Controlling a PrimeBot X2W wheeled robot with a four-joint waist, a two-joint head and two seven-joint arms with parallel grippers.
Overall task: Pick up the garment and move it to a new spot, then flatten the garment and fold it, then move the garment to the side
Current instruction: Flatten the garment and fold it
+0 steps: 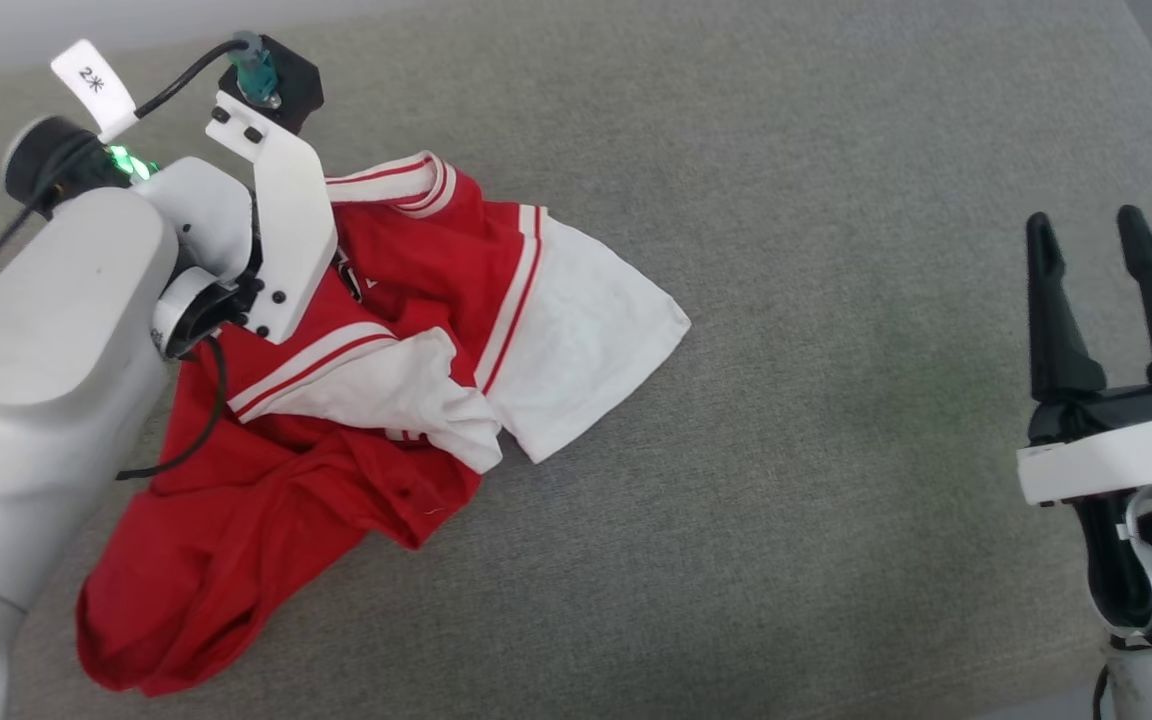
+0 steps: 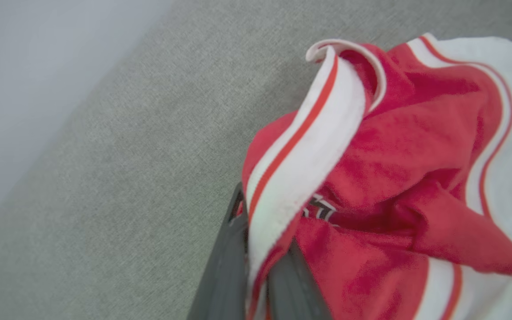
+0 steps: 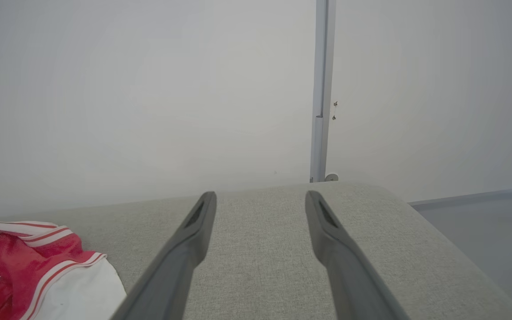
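The garment (image 1: 416,260), bright red with white sleeves and red-striped white bands, lies crumpled on the left part of the grey fabric surface (image 1: 786,200). My left arm's wrist (image 1: 271,230) hangs over its upper left part and hides the fingers there. In the left wrist view my left gripper (image 2: 262,249) is shut on a white striped band of the garment (image 2: 394,155), which rises between the two fingers. My right gripper (image 1: 1084,225) stands open at the far right, well clear of the cloth, with nothing between its fingers (image 3: 260,198). A corner of the garment (image 3: 38,258) shows at its lower left.
The grey surface stretches bare from the garment to my right gripper. Its rounded far-right corner (image 3: 380,189) drops to a pale floor (image 3: 482,222). A white wall with a thin vertical post (image 3: 320,89) stands behind the far edge.
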